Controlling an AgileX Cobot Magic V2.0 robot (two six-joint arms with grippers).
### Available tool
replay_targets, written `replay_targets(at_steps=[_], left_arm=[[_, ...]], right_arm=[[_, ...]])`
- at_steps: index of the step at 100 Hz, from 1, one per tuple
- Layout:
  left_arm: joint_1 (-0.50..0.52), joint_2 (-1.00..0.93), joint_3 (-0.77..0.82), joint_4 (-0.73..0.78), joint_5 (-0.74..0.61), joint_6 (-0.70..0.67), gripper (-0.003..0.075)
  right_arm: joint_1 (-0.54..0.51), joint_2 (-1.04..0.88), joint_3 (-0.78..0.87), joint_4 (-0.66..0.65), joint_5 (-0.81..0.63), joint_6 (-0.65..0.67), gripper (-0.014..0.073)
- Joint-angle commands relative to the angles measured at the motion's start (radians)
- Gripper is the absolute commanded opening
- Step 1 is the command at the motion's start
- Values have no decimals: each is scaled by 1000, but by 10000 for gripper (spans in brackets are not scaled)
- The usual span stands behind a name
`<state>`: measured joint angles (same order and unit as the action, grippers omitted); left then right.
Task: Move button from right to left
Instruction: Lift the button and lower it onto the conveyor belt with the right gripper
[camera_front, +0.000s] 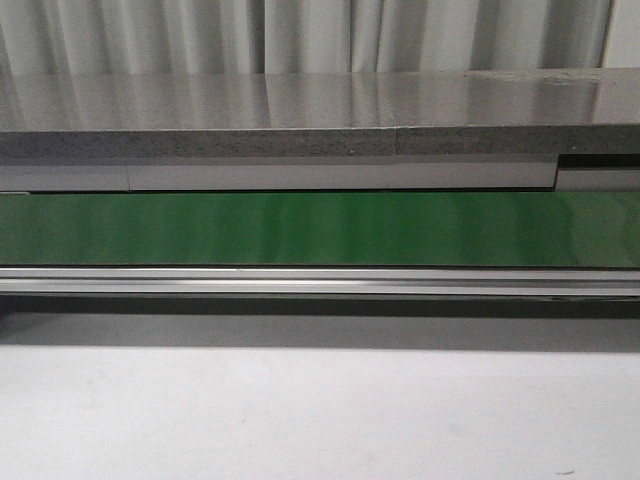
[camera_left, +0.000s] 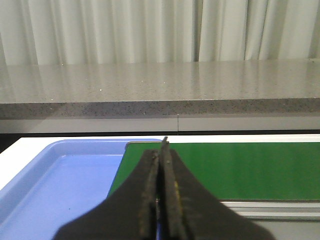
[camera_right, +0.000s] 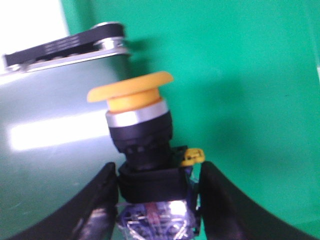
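**Q:** Front view: what appears?

**A:** A green conveyor belt (camera_front: 320, 228) runs across the frame, with a grey speckled counter (camera_front: 300, 115) behind it and white curtains (camera_front: 300, 35) beyond. Neither arm nor the button shows here.

**Q:** Left wrist view?

**A:** The left pincer (camera_left: 163, 145) has its two fingers pressed together, nothing between them. It hangs over the edge where a blue tray (camera_left: 60, 175) meets the green belt.

**Q:** Right wrist view?

**A:** The button (camera_right: 137, 130) stands between the fingers of the right pincer (camera_right: 157, 192), which grips its black body on both sides. Its yellow-orange cap tilts, above a silver ring. Green belt lies behind, with a metal roller end (camera_right: 75, 47) nearby. The picture is slightly blurred.
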<state>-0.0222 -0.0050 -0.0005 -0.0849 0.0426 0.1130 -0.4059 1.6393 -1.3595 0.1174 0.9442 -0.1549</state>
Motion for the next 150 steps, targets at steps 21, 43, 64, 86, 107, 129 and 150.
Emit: replay_targets(at_steps=[21,43,64,86,107,129,150], left_arm=[[-6,-32,44,-2,-80,0,-20],[-6,-32,44,-2,-80,0,-20],[-6,-32,44,-2,-80,0,-20],[-6,-32,44,-2,-80,0,-20],[-6,-32,44,-2,-80,0,-20],[-6,-32,44,-2,-80,0,-20],[-6,-32,44,-2,-80,0,-20]], right_arm=[[100,-51,-8,-22,8,90,-25],[105,-40,65,-22,-48,91,-25],[105,-15,79,-22,-55,94,36],[106,-6,79,-21,-49,94,424],[107,-12,79,-5,-44,94,561],[130,-73,79,-3,-39,78,561],[188,-174,98,-29,-36,61,494]])
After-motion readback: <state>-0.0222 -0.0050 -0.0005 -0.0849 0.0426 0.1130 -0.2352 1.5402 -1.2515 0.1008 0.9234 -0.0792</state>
